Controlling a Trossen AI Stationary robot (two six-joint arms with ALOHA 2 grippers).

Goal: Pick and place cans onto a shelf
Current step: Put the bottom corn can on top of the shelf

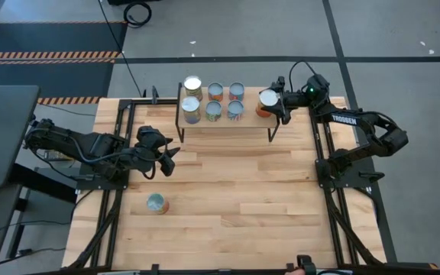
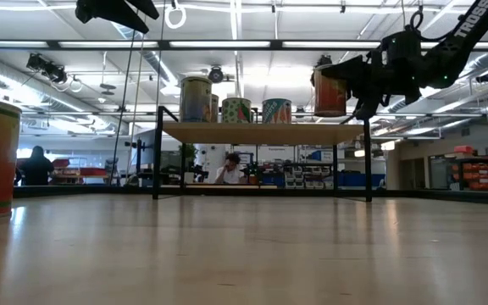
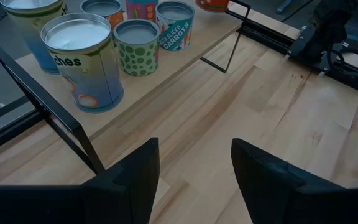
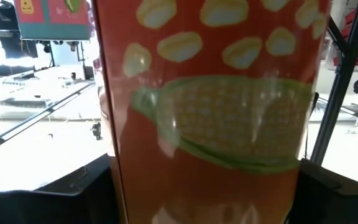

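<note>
One orange corn can (image 1: 268, 98) clamped in the right end effector (image 1: 275, 99) over the shelf (image 1: 244, 120)'s right end: lower level, clear of the six standing cans (image 1: 214, 101), release once seated; left end effector (image 1: 168, 158) waits apart above the worktop (image 1: 235, 206).

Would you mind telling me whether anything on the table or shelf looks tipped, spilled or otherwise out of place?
Nothing stands out. Six cans stand upright on the shelf; the right gripper holds an orange corn can at the shelf's right end. One can stands alone and upright on the table, near the left gripper.
</note>
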